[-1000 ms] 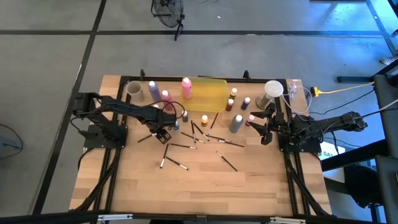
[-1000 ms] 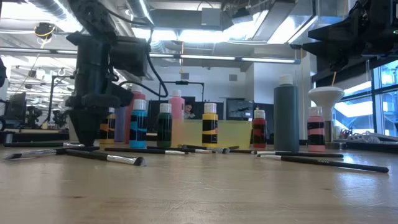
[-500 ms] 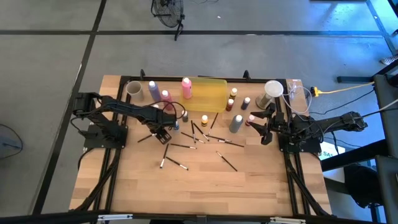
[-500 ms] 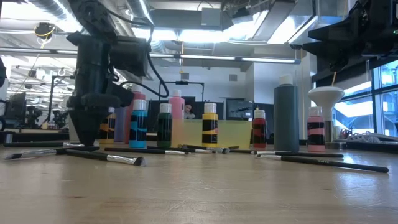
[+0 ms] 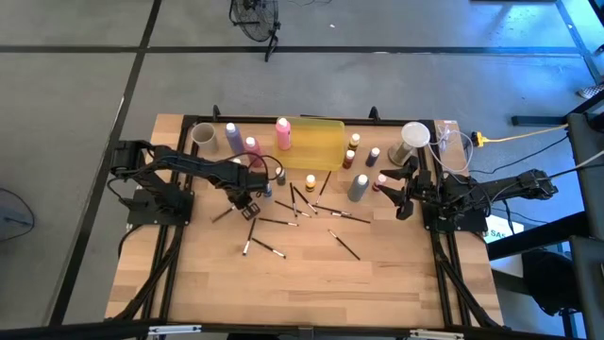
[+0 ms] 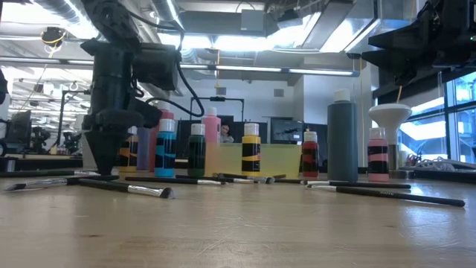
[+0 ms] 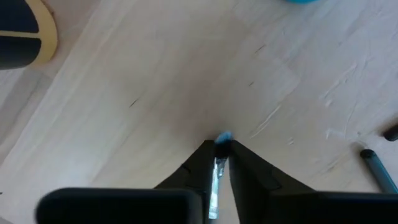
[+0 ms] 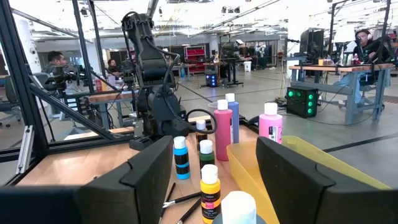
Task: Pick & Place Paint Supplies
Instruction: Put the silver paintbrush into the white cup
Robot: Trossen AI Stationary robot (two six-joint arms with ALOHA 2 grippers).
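Note:
My left gripper point(image 5: 247, 200) points straight down over the left part of the table and is shut on a thin dark brush point(image 5: 225, 213). Several more brushes point(image 5: 294, 213) lie flat and scattered across the middle of the wood. Tall pink point(image 5: 283, 133) and purple point(image 5: 232, 137) squeeze bottles stand at the far left, and a grey one point(image 5: 358, 187) stands right of centre. Small white-capped paint bottles point(image 5: 310, 181) stand among them. My right gripper point(image 8: 214, 180) waits open and level at the table's right edge, with nothing between its fingers. My left gripper pinches the brush's silvery ferrule point(image 7: 217, 167), just behind its pale bluish tip point(image 7: 224, 135), between its two fingers. The fingers point(image 6: 100, 165) come from above, pointing down to the tabletop. The brush's dark handle point(image 5: 219, 216) reaches out toward the near left and lies on the table.
A translucent yellow tray point(image 5: 319, 142) sits at the far middle. Pale round cups stand at the far left point(image 5: 203, 133) and far right point(image 5: 413, 135). A black frame point(image 5: 179, 161) borders the table. The wood along the near edge holds nothing.
My left gripper has stayed in place and has now closed on the brush beneath it. The brush's free handle end has swung a little toward the table's near edge, while the pinched end has stayed put.

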